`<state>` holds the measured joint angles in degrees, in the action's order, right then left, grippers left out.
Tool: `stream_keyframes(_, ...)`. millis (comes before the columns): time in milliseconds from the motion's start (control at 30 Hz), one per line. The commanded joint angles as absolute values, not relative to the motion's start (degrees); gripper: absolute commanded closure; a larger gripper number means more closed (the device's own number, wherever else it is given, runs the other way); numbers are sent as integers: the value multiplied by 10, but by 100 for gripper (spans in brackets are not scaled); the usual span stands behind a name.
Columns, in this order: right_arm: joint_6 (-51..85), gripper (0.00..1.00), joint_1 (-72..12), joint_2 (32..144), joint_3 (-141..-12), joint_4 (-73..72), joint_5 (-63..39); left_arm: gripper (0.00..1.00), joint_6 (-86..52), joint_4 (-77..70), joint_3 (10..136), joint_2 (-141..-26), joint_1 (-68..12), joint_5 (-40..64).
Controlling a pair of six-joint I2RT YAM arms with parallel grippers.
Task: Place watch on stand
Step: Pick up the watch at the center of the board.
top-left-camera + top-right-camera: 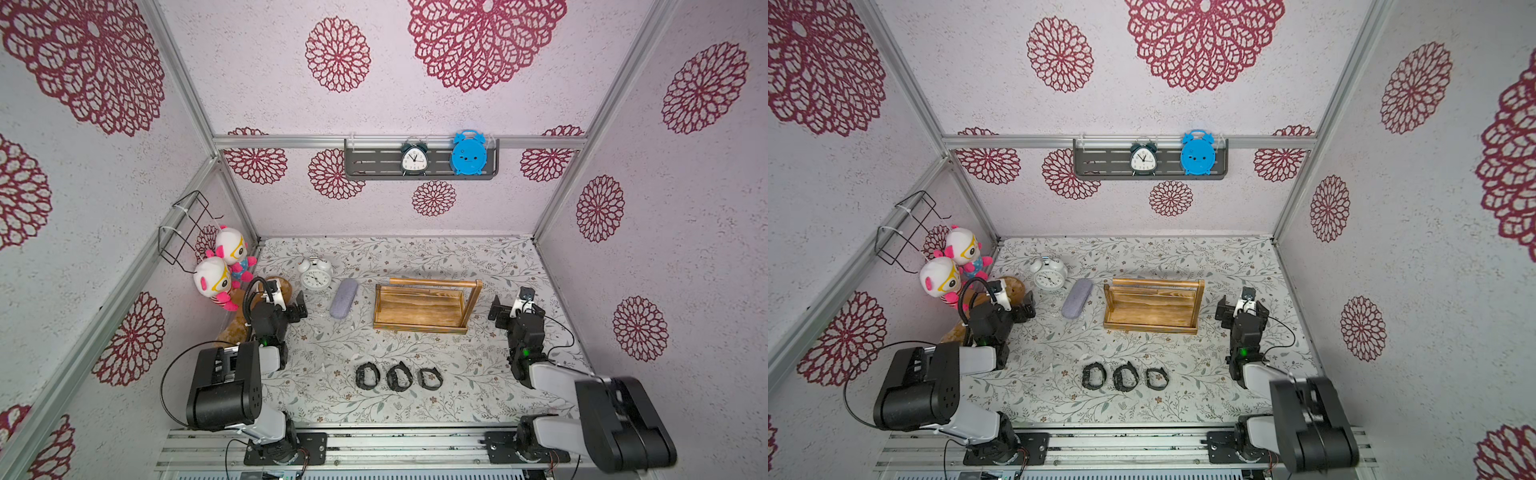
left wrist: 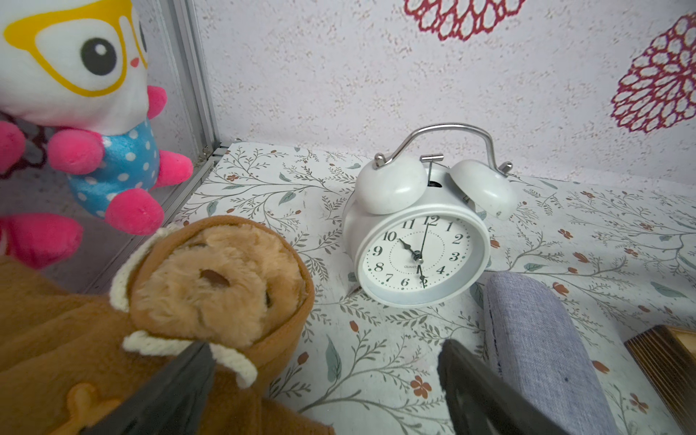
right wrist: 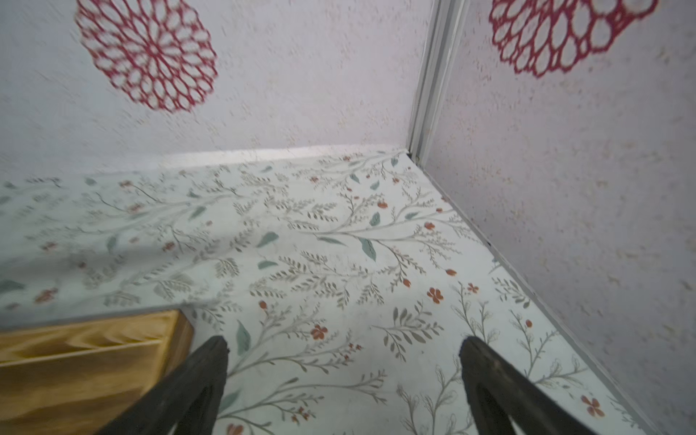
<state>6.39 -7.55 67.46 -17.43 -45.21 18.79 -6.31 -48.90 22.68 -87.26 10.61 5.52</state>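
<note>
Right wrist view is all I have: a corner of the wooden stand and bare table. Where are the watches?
Observer: Three lie in a row on the table, on the robot's side of the stand: left watch, middle watch, right watch.
Operator: Anything hanging on the stand yet?
Observer: No, its bar is bare.
Operator: Is the left hand holding one?
Observer: No. The left hand is open and empty, near a brown plush toy and a white alarm clock.
</note>
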Motion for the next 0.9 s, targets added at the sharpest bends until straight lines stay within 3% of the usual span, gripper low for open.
stream_keyframes(0, 227, 1, -59, 542, -230, -197, 127, 3, -62, -401, 260, -800, 105, 59)
stream_keyframes(67, 249, 1, -59, 465, -227, -122, 43, 3, -62, -355, 263, -737, 94, 51)
stream_keyframes(200, 312, 6, -61, 371, -267, 92, -13, 3, -129, -227, 296, -597, 89, 73)
stream_keyframes(300, 340, 10, -70, 341, -309, 222, -60, 3, -146, -21, 384, -537, 90, 125)
stream_keyframes(500, 391, 25, -142, 342, -358, 370, -113, 3, -154, 139, 377, -385, 71, 203)
stream_keyframes(600, 432, 33, -225, 351, -367, 392, -105, 2, -145, 224, 371, -321, 51, 196)
stream_keyframes(733, 503, 35, -383, 378, -389, 386, -36, 3, -152, 280, 386, -276, 2, 144)
stream_keyframes(867, 537, 34, -560, 498, -446, 342, 57, 2, -197, 355, 428, -283, -3, 127)
